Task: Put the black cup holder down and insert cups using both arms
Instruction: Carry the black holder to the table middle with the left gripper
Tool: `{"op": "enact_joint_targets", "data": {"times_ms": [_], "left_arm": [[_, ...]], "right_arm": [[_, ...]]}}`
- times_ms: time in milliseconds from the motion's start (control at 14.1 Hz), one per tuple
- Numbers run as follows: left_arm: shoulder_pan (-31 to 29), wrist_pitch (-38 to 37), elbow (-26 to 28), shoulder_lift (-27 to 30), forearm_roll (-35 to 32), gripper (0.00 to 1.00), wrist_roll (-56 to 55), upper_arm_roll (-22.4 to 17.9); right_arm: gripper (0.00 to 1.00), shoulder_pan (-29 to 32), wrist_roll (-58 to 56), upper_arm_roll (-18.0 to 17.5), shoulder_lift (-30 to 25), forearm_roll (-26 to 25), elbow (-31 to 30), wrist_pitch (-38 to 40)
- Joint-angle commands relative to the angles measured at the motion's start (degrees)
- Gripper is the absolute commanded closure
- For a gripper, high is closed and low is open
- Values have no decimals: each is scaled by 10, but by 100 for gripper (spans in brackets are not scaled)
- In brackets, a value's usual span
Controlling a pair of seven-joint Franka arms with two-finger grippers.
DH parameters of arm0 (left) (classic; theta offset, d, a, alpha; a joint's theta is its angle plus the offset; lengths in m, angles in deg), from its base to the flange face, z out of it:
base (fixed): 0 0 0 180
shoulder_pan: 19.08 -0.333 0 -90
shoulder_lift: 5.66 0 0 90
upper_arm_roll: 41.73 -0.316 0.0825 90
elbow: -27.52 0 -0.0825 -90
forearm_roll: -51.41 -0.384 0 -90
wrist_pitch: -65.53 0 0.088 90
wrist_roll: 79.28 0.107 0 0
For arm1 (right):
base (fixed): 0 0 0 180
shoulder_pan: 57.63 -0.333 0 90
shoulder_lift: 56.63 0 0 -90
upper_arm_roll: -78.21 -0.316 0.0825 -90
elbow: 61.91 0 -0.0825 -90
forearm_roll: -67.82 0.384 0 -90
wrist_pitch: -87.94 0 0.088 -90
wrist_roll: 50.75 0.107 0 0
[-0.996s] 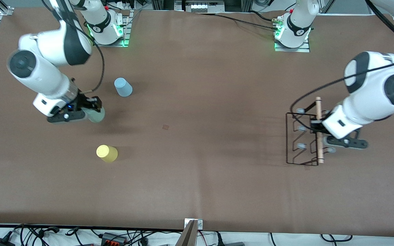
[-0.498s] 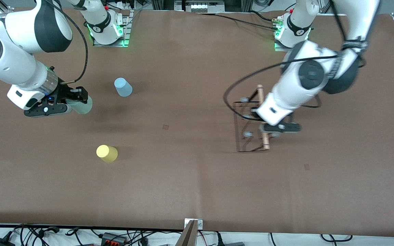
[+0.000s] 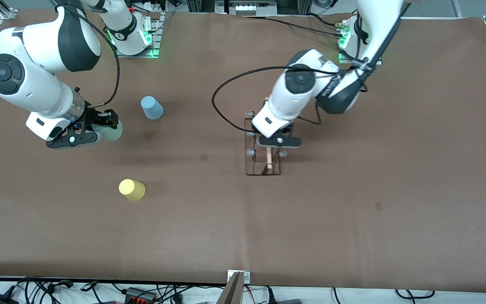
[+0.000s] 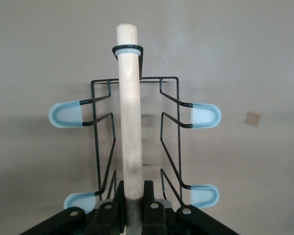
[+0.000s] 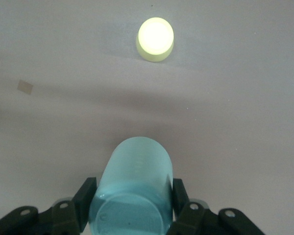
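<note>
Over mid-table, left pincer (image 3: 277, 142) gripping black cup holder (image 3: 262, 158), handle level

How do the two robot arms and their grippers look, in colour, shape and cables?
Both arms, the left arm and the right arm, are white with rounded segments and black joint bands and round caps. A black cable loops along each. The left gripper and the right gripper are black, with two fingers. Green lights glow at both bases.

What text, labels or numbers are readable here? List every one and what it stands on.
None can be read.
Round marks on the two arm bases: too small to read.
Pale green cup, yellow cup, light blue cup, black cup holder: no print seen.
</note>
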Motion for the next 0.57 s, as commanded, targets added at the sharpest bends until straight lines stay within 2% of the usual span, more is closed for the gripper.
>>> {"op": "enact_joint_targets", "data": {"times_ms": [0,213,356,498], "left_arm": [[21,-5,-16,-4,-10,99,-17,-6],[39,1,-15,-14,-37,99,-22,-6],[41,3,-14,-20,-75,99,-47,-3],[50,3,-14,-26,-82,98,-51,-3]], "right_arm": [[93,-7,0,-1,1,7,9,10],[93,-26,9,-1,-1,8,12,9],[93,-43,68,-1,0,8,12,9],[93,-69,112,-2,2,12,12,7]]}}
